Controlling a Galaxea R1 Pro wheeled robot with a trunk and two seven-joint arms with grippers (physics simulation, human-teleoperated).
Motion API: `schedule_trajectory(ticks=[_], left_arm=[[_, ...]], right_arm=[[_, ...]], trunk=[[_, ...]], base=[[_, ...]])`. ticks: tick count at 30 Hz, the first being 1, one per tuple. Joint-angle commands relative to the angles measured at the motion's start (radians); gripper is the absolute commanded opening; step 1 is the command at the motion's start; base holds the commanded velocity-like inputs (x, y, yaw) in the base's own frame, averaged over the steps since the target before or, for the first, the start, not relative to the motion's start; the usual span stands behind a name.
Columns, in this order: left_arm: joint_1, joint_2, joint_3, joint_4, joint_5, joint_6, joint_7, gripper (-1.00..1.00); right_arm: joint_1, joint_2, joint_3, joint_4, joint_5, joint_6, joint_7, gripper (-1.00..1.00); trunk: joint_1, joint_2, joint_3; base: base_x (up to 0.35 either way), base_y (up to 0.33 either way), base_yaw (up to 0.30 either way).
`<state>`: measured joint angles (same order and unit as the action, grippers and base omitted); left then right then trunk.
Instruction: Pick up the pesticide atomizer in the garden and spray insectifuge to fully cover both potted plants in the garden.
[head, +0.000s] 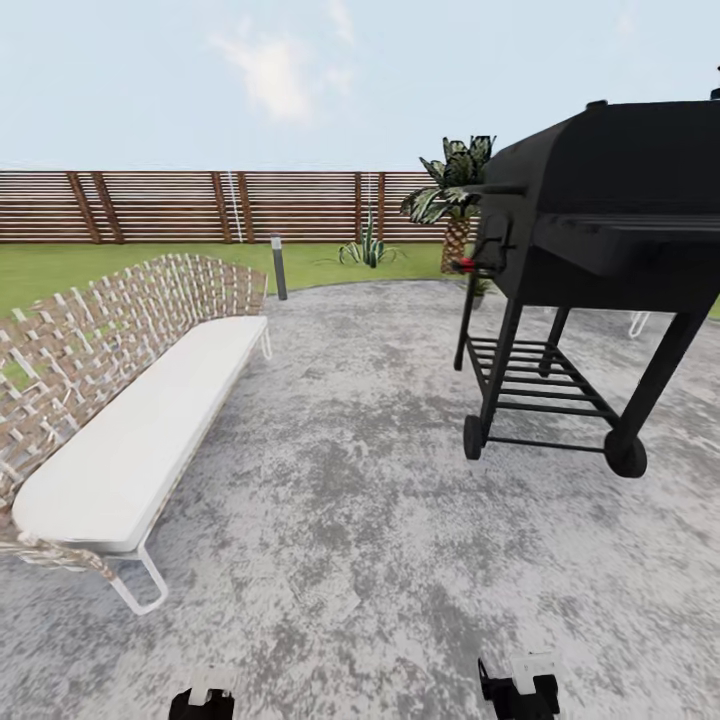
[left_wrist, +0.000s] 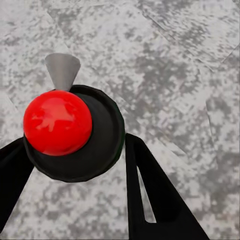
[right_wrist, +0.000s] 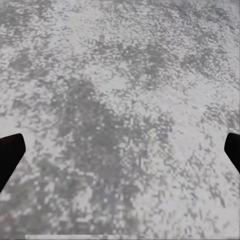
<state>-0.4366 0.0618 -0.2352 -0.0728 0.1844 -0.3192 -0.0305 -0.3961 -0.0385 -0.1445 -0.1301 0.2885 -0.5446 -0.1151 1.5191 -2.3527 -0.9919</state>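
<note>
The left gripper (left_wrist: 75, 165) was clamped on the sprayer (left_wrist: 75, 127), its black fingers (left_wrist: 155, 195) flanking the dark body with red cap and grey nozzle. The right gripper (right_wrist: 120, 150) was spread wide over grey paving (head: 360, 500). A bench (head: 130, 440) and black grill (head: 590, 230) stood on the patio, before lawn (head: 60, 262) and fence (head: 200, 205).

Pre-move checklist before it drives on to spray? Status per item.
1. Pesticide atomizer gripped between the left claw fingers: ok.
2. Right claw open, nothing between its fingers: ok.
3. Potted plants located: cannot tell; a spiky rosette sits near the fence, pot not discernible.
4. Open patio between bench and grill to drive through: ok.
5. Nozzle aimed at a plant: not ok, paving lies beyond it.
</note>
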Motion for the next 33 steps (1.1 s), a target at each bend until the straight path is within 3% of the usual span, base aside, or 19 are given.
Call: schedule_trajectory(ticks=[1, 33], left_arm=[[-0.001, 0.000, -0.007, 0.001, 0.010, -0.003, -0.003, -1.00], [-0.001, 0.000, -0.007, 0.001, 0.011, -0.003, -0.003, -1.00]], right_arm=[[0.000, 0.000, -0.006, 0.001, 0.011, -0.003, -0.005, 1.00], [-0.001, 0.000, -0.006, 0.001, 0.011, -0.003, -0.005, 1.00]], trunk=[[0.000, 0.000, -0.001], [0.000, 0.000, -0.001]], base=[[0.337, 0.053, 0.000], [0.337, 0.002, 0.000]])
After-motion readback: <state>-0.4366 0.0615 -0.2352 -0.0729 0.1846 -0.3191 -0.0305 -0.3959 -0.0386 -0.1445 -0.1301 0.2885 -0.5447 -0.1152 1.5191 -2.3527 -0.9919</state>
